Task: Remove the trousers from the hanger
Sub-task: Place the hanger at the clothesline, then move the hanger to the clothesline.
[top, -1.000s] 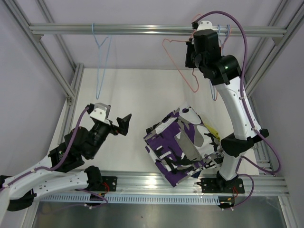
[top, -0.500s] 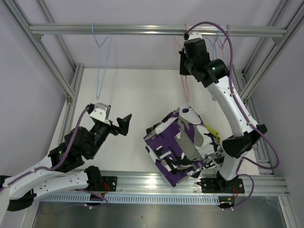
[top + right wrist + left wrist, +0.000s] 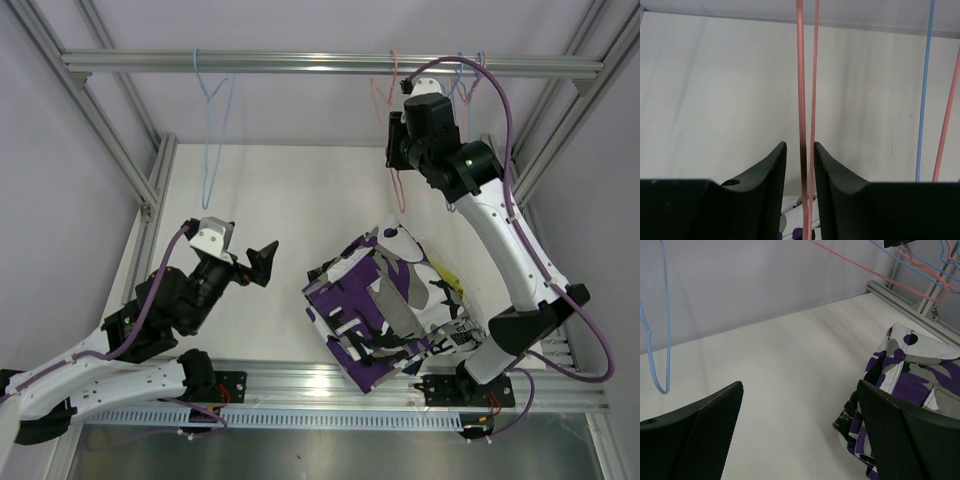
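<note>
Left gripper [image 3: 799, 387] high over the table [image 3: 270, 190], left side, fingers spread wide. Trousers [image 3: 375, 305] lie heaped on the table close to the right arm's base, purple-white-black pair on top. Farther back, right gripper [image 3: 800, 150] raised at the rail [image 3: 300, 62], fingers narrowly parted, pink hanger [image 3: 800, 75] wires running through the gap, not clamped. Blue hanger [image 3: 215, 130] hangs bare at rail's left

Soft, even light fills every view, leaving faint shadows on the pale table [image 3: 290, 200] and mild glare on the near-edge rail [image 3: 330, 378].
</note>
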